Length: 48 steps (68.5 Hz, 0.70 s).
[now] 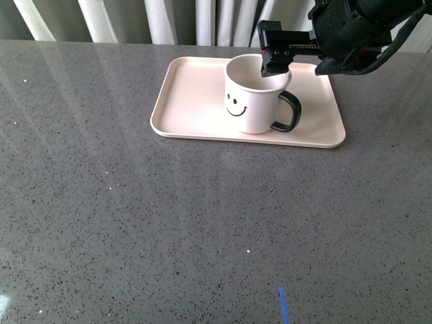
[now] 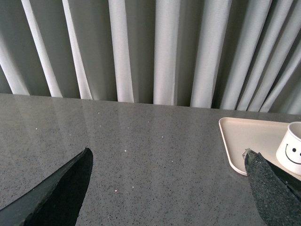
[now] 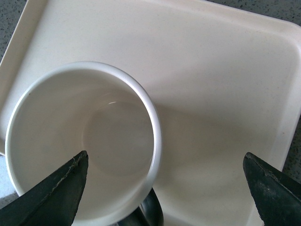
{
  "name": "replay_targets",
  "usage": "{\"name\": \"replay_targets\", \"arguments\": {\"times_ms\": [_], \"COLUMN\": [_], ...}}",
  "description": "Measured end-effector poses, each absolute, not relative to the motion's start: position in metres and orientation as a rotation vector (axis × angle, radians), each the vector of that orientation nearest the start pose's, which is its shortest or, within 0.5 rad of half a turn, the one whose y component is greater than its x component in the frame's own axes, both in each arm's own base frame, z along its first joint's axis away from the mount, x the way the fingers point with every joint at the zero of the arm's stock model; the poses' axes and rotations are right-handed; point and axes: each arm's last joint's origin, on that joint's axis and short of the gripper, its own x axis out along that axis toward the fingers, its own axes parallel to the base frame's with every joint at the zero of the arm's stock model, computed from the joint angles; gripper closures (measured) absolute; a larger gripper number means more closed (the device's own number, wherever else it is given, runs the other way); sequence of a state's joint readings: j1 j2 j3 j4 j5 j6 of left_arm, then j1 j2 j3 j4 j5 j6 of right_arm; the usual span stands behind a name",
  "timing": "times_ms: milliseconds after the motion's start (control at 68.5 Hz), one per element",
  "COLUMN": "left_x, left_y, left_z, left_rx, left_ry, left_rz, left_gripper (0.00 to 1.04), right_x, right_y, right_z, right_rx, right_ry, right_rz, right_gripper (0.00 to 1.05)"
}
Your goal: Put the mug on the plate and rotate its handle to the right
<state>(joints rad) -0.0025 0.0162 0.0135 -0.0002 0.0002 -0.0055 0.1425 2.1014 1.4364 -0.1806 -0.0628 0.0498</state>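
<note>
Mug [image 1: 250,101] stands upright on the plate [image 1: 189,101], right of the plate's middle, with its printed smiley face turned toward the near side. Its black handle [image 1: 291,111] points to the right and a little toward the near side. The plate lies flat at the far side of the grey speckled worktop [image 1: 169,223], right of centre.

The right end effector [image 3: 165,160] hangs over the mug from the far right. It is released, with its jaws spread wide. In the right wrist view one finger [image 3: 51,197] is over the mug's open mouth and the other over bare plate, so the rim on the handle side lies between them. Whether either finger touches the mug cannot be told.

The left end effector [image 2: 167,153] is also released, jaws wide apart, above bare worktop to the left of the plate and gripping nothing. Pale curtains [image 2: 164,47] hang behind the worktop's far edge.
</note>
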Motion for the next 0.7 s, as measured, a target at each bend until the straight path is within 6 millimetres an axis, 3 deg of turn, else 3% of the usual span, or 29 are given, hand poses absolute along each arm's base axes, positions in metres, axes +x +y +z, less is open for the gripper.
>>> {"name": "replay_targets", "arguments": {"times_ms": [131,525,657,700], "left_x": [0.098,0.098,0.098,0.098], "left_y": [0.0,0.0,0.0,0.0], "left_z": [0.167,0.167,0.167,0.167], "left_rx": [-0.006,-0.006,-0.006,-0.006], "left_ry": [0.003,0.003,0.003,0.003], "left_rz": [-0.003,-0.003,-0.003,-0.003], "left_gripper": [0.09,0.09,0.09,0.09], "right_x": [0.449,0.454,0.454,0.454], "right_y": [0.068,0.078,0.078,0.078], "right_z": [0.152,0.145,0.146,0.147], "right_rx": [0.026,0.058,0.063,0.065], "right_ry": [0.872,0.921,0.929,0.93], "right_rz": [0.163,0.151,0.144,0.142], "right_gripper": [0.19,0.78,1.03,1.03]}}
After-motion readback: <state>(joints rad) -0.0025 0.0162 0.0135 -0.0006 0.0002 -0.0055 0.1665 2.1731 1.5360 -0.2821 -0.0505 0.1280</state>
